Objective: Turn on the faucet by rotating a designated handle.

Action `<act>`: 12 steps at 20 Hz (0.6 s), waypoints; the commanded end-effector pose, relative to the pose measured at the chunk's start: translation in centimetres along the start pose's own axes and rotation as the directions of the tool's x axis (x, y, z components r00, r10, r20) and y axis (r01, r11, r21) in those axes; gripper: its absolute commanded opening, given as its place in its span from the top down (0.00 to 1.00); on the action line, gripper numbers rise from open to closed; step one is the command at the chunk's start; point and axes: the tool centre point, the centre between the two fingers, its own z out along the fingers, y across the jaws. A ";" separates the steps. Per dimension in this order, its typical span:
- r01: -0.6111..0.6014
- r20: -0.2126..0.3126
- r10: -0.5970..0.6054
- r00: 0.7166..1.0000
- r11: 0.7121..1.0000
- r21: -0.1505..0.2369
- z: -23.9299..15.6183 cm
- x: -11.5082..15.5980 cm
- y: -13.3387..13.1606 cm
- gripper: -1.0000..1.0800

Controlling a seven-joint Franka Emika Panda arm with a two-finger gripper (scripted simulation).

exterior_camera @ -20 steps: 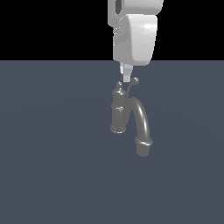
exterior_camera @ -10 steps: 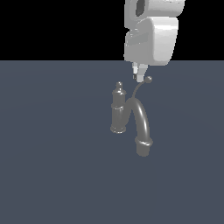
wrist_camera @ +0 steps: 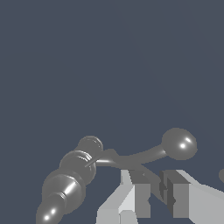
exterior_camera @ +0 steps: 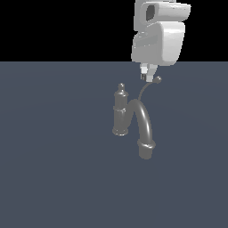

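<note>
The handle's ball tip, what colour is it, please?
Glossy dark grey handle tip, clearest in the wrist view.

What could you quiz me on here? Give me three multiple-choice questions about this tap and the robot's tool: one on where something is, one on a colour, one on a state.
1. Where is the tool in the exterior view?
A. Down at the spout's mouth
B. Up by the handle's ball tip, to the exterior view's right of the column
C. Far off at the exterior view's left

2. What colour is the faucet?
A. Dark grey
B. Bright red
C. Yellow

3. How do the tool's fingers stand?
A. Spread wide apart
B. Clamped on the spout
C. Close together, a narrow gap between them

Answers: 1 B, since the tool hangs just beside the handle and its ball. 2 A, since column and spout are metallic dark grey. 3 C, since the wrist view shows the fingers nearly meeting, near the thin lever.
</note>
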 end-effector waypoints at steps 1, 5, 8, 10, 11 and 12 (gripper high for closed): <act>-0.018 0.003 0.018 1.000 1.000 -0.008 0.5 1.6 -0.2 1.00; -0.022 0.003 0.022 1.000 1.000 -0.008 0.6 2.8 -1.1 1.00; -0.025 0.003 0.025 1.000 1.000 -0.009 0.6 3.7 -1.7 1.00; -0.027 0.003 0.027 1.000 1.000 -0.009 0.6 4.4 -2.1 1.00; -0.028 0.003 0.028 1.000 1.000 -0.009 0.6 4.7 -2.4 1.00; -0.029 0.003 0.029 1.000 1.000 -0.009 0.6 5.0 -2.6 1.00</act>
